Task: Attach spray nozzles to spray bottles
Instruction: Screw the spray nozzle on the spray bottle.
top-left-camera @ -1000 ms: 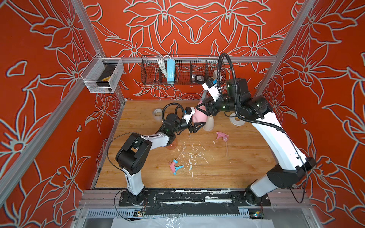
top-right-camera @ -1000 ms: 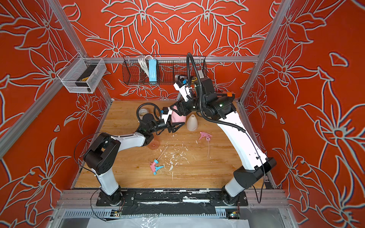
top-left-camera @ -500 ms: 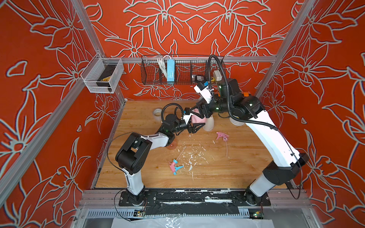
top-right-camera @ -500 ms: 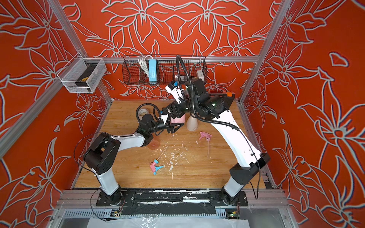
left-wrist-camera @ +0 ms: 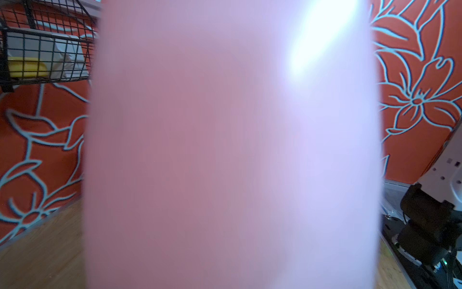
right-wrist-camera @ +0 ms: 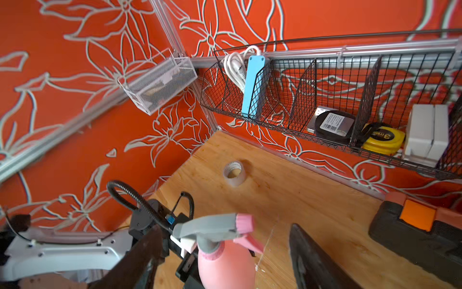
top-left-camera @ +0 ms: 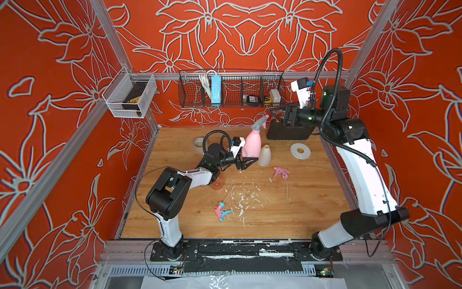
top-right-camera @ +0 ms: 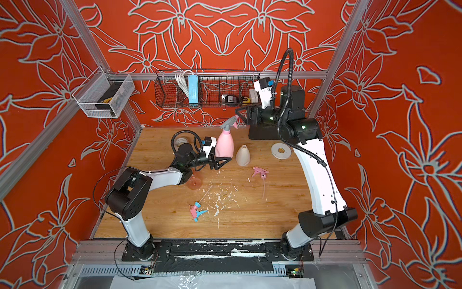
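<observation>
Toward the left of the bench [top-left-camera: 287, 225], partly under the left arm, the transparent orange-pink bottle [top-left-camera: 217, 184] is lying on its side with no nozzle on it. Nearer the front edge, the pink-and-blue nozzle [top-left-camera: 221, 211] is lying loose among white flecks, its thin dip tube pointing toward the back right, past that bottle.

Moving right, the left fingers [top-left-camera: 248, 160] are gripping the pink bottle [top-left-camera: 251, 146] low on its body and holding it upright. The grey-topped nozzle [top-left-camera: 259, 124] is sitting on its neck; whether it is screwed fully tight is not showing. Just beside it, the white bottle [top-left-camera: 264, 155] is standing with its neck bare, and the all-pink nozzle [top-left-camera: 280, 172] is lying near it, tube trailing toward the front.

Farthest right and higher up, the right fingers [right-wrist-camera: 315, 260] are spread wide and holding nothing, with the grey spout in front of the gap, touching neither.

Judging by this, 1 of 3 bottles is looking finished and 2 are waiting, each needing a loose nozzle.

The pink bottle is looking opaque, smooth and cone-shaped, widening to a broad base. Seen from the left wrist, it is filling most of the frame as a blurred pink surface with a bright glare streak.
</observation>
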`<state>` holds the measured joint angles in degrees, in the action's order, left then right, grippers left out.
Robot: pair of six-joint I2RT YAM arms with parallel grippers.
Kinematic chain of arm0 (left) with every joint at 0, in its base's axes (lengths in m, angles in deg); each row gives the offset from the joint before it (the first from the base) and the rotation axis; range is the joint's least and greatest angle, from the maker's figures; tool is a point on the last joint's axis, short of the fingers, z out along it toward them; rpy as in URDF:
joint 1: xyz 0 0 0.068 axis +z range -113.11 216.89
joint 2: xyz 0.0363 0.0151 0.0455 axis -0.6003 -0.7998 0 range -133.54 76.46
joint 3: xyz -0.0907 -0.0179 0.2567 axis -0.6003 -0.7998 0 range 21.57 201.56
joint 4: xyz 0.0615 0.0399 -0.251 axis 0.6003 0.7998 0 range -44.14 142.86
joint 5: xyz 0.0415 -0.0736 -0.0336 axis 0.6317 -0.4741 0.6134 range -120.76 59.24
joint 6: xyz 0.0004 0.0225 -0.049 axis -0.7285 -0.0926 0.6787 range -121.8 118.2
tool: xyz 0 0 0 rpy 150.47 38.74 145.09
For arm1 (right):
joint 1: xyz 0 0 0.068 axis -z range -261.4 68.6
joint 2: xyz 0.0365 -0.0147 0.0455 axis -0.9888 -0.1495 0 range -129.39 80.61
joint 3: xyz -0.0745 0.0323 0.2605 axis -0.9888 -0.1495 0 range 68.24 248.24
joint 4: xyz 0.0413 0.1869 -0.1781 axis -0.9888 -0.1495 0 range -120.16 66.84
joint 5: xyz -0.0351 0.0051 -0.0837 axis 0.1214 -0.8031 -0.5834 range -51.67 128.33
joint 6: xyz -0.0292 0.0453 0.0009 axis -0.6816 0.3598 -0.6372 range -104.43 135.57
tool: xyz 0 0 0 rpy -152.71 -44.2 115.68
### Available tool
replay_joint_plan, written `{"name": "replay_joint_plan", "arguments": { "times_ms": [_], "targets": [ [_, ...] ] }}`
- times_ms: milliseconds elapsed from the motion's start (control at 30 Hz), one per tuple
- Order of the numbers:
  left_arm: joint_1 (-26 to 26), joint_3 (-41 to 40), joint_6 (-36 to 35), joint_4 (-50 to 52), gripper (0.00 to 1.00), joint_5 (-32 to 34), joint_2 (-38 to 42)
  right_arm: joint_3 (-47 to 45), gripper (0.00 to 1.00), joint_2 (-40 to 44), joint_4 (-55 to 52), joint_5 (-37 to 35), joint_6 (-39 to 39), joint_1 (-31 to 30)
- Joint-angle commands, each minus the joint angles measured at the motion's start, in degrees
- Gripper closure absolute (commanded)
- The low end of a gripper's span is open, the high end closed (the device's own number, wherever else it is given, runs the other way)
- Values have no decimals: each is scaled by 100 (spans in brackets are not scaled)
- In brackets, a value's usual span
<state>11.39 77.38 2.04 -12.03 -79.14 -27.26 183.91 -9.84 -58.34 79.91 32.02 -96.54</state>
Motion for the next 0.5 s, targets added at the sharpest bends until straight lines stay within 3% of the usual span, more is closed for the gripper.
{"name": "replay_joint_plan", "arguments": {
  "times_ms": [0,200,467],
  "targets": [
    [10,149,-147,20,52,-306,5,195,15,-515,741,1220,592,6],
    [10,197,-217,140,52,-354,23,298,10,-965,929,2002,812,-19],
    [13,289,68,-108,52,-340,-104,-577,11,-422,1064,1961,656,-130]
  ]
}}
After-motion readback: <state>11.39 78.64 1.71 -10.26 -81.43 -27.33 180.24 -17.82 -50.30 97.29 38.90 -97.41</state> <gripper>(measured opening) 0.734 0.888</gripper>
